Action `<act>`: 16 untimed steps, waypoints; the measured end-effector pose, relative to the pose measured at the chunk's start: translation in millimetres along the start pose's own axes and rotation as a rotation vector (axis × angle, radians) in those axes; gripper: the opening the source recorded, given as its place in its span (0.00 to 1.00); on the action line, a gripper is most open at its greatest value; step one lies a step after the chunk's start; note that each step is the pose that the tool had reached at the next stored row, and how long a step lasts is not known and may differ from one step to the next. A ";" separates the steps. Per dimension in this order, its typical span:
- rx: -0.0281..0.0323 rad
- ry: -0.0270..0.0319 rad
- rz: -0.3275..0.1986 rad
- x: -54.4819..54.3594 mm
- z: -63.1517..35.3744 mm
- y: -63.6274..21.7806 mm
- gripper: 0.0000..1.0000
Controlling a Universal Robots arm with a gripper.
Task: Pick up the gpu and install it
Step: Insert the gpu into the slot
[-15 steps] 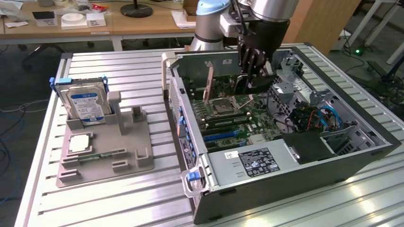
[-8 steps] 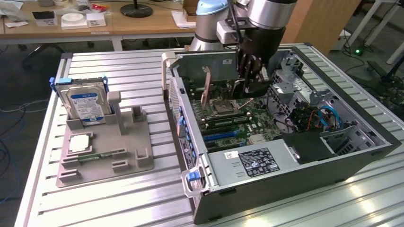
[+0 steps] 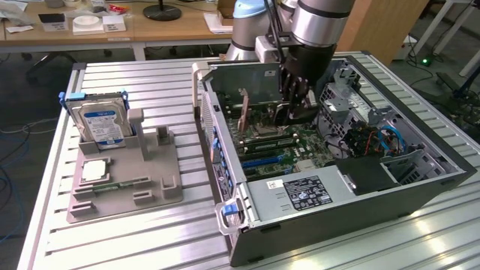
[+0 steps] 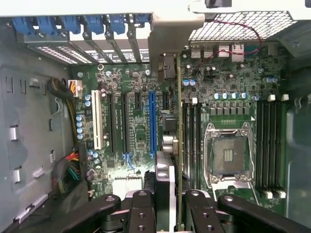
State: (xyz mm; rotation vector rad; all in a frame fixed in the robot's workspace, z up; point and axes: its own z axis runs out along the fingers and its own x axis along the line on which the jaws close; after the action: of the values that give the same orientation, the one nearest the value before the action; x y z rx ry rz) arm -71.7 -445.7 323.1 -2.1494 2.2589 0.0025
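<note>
The gpu (image 4: 179, 145) shows edge-on in the wrist view as a thin card standing upright over the motherboard (image 4: 131, 126). It lies between the blue slot (image 4: 152, 121) and the empty processor socket (image 4: 228, 155), and its metal bracket (image 4: 170, 39) is at the case's back wall. My gripper (image 4: 167, 206) is shut on the gpu, with one black finger (image 4: 141, 211) on each side. In the exterior view my gripper (image 3: 294, 109) reaches down into the open computer case (image 3: 420, 185), holding the dark gpu (image 3: 288, 117). Whether the gpu sits in a slot I cannot tell.
A blue-labelled hard drive (image 3: 101, 126) stands in a grey holder (image 3: 143, 180) on the slatted table at the exterior view's left. Inside the case are memory sticks (image 3: 270, 143), a power supply (image 3: 300, 194) and a cable-filled drive bay (image 3: 375, 140). Desks stand behind.
</note>
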 end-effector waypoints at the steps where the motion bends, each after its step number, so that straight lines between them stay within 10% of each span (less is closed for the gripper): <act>1: 0.0000 -0.0001 0.000 0.1 2.0 1.9 0.29; 16: -0.0044 0.0001 0.000 14.8 30.7 9.1 0.29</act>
State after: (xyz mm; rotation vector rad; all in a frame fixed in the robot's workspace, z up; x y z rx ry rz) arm -81.0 -459.5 292.1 -2.1516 2.2611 0.0073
